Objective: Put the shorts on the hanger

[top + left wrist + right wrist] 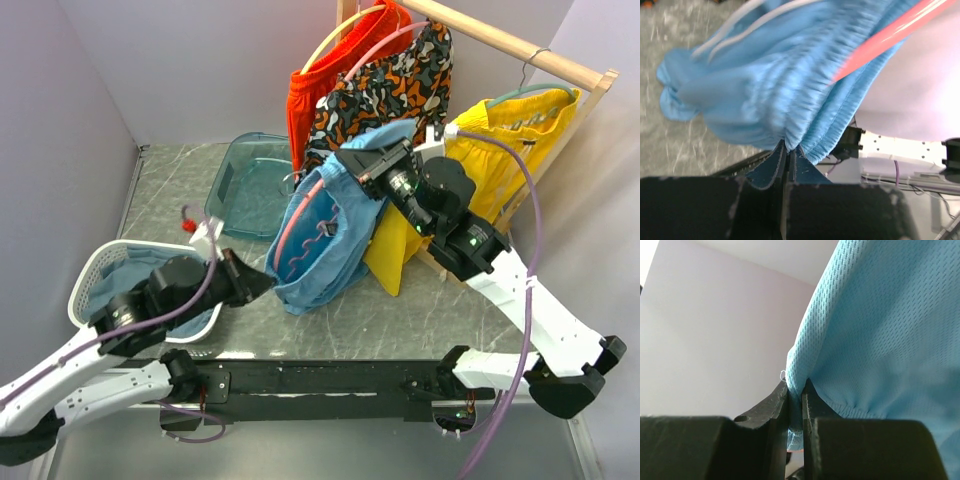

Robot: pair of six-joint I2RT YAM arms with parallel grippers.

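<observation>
The sky-blue shorts are held up off the grey marbled table, stretched between the two grippers just in front of the wooden clothes rack. The left gripper is clamped on the lower left edge. In the left wrist view the gathered elastic waistband is seen pinched between its fingers, which are pressed together. The right gripper is closed on the upper right edge. In the right wrist view a fold of the mesh fabric is trapped between fingers that are nearly touching.

The pink hanger is lodged inside the open waist of the shorts, its arm running diagonally and its wavy bar lying against the inner cloth. What supports it cannot be told.

On the rack behind, orange shorts, patterned shorts and yellow shorts are hung. A white mesh basket is seen at the left and a teal tray farther back.
</observation>
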